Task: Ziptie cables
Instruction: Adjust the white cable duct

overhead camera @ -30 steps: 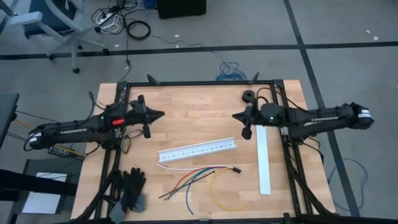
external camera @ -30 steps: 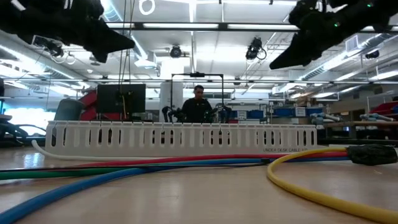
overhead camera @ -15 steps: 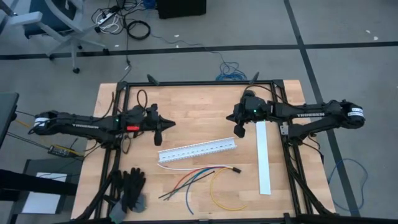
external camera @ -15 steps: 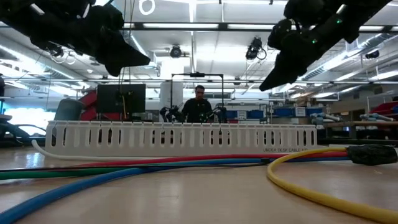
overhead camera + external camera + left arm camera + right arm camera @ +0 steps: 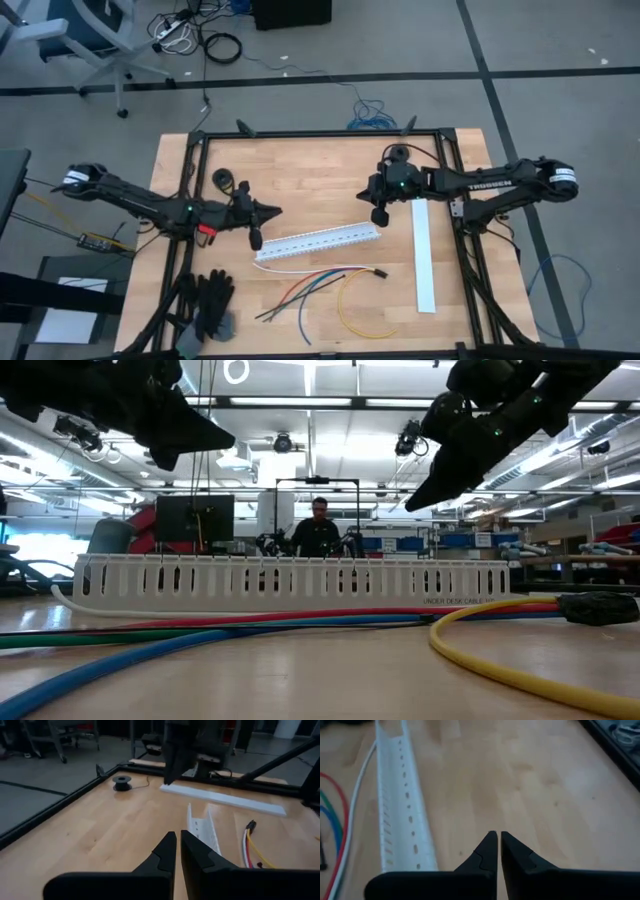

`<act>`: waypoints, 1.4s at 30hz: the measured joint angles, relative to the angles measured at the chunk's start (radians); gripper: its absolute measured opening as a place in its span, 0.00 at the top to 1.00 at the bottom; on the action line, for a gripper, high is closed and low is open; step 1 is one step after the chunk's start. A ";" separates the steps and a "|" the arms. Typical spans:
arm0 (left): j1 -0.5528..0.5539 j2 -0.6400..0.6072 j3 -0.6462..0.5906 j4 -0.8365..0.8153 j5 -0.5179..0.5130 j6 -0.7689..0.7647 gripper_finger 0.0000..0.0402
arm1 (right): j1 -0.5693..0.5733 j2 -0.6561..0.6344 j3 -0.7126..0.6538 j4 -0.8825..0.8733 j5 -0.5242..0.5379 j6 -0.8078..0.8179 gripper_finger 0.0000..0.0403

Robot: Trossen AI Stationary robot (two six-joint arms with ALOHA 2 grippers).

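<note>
Nothing looks tied yet: the thin loose cables [image 5: 318, 290], red, green, blue, yellow and white, lie spread on the wooden counter [image 5: 310, 170] just near of the long white slotted plastic channel [image 5: 318, 242]. Left hand [image 5: 274, 210] and right hand [image 5: 372, 190] hover above the channel's ends, fingers together, holding nothing. Gathering and binding all remain.

wooden table [image 5: 320, 165], cables [image 5: 315, 290], slotted channel [image 5: 318, 241], gloves [image 5: 208, 305]
</note>
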 joint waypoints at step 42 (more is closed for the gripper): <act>-0.085 0.643 0.182 0.278 0.195 -0.325 1.00 | 0.238 0.288 -0.003 -0.029 -0.101 0.089 1.00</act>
